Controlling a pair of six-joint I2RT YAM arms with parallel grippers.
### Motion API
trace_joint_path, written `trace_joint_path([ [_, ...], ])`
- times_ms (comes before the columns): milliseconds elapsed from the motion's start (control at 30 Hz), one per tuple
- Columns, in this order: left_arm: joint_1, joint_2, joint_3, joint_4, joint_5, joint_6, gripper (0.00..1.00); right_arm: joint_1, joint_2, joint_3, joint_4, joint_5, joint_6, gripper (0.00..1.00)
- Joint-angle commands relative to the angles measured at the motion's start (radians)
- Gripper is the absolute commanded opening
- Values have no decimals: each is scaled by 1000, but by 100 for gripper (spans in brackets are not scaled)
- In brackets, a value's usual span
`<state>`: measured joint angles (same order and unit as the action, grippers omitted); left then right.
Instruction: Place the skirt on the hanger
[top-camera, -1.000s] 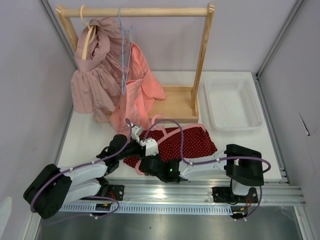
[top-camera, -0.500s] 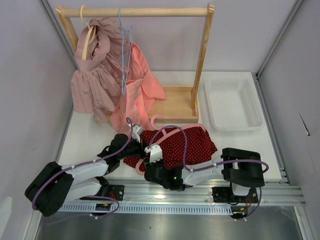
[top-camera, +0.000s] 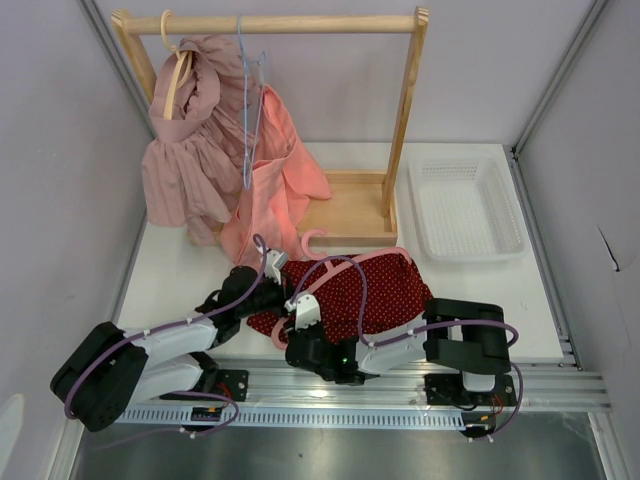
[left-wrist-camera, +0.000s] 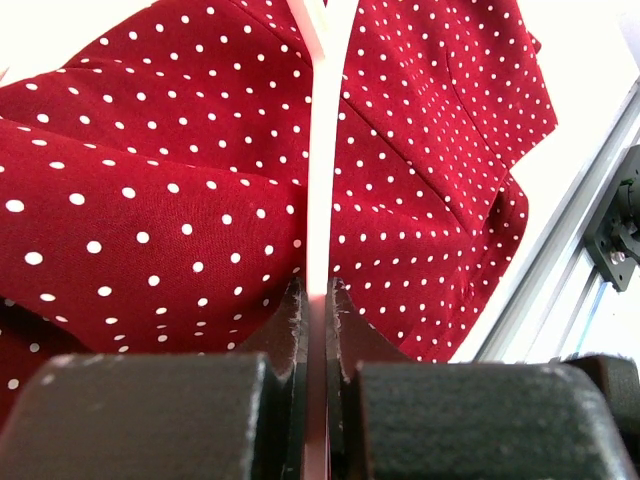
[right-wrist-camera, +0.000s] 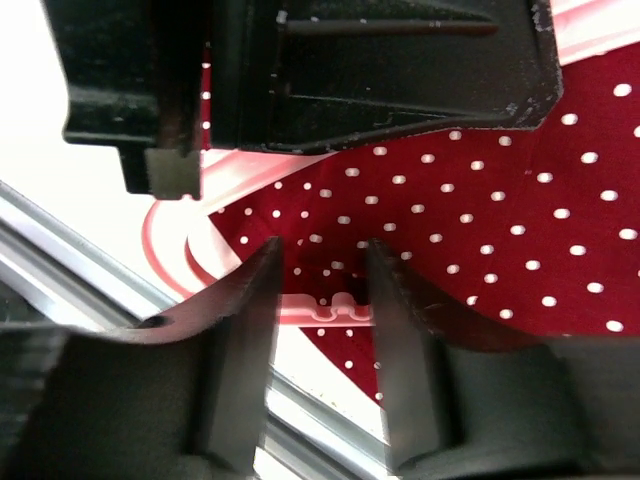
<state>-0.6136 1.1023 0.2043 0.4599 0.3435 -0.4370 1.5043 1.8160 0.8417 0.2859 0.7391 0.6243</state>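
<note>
Skirt (top-camera: 390, 292) lies at 6 o'clock of the wooden rack (top-camera: 352, 208), thin, limp, likely to bunch, so pinch the hem; left gripper (left-wrist-camera: 315, 296) clamps the stiff pink hanger (top-camera: 378, 256) across it, right gripper (right-wrist-camera: 320, 262) narrowly parted, empty, at skirt's 7 o'clock

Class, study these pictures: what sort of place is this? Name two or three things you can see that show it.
Probably a robotics lab test cell, not a home: two arms bolted to an aluminium rail, plain panel walls, and a small wooden garment rack staged beside a white basket.
</note>
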Motion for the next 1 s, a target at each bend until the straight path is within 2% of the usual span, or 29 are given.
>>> trace_joint_path([
  [0,8,11,23,-35,-8,14,0,8,17,7,32,78,3,38],
  [133,8,18,26,-30,-5,14,0,2,20,13,15,77,2,21],
  [167,8,16,24,-30,-3,14,0,-1,11,14,3,80,5,14],
  [267,8,10,14,-23,0,12,0,-3,-21,17,-20,86,2,5],
  [500,8,1,7,19,31,9,0,-24,-176,63,-158,86,-17,4],
  [967,9,-42,75,13,-43,29,0,-49,-303,134,-382,-4,17,2],
])
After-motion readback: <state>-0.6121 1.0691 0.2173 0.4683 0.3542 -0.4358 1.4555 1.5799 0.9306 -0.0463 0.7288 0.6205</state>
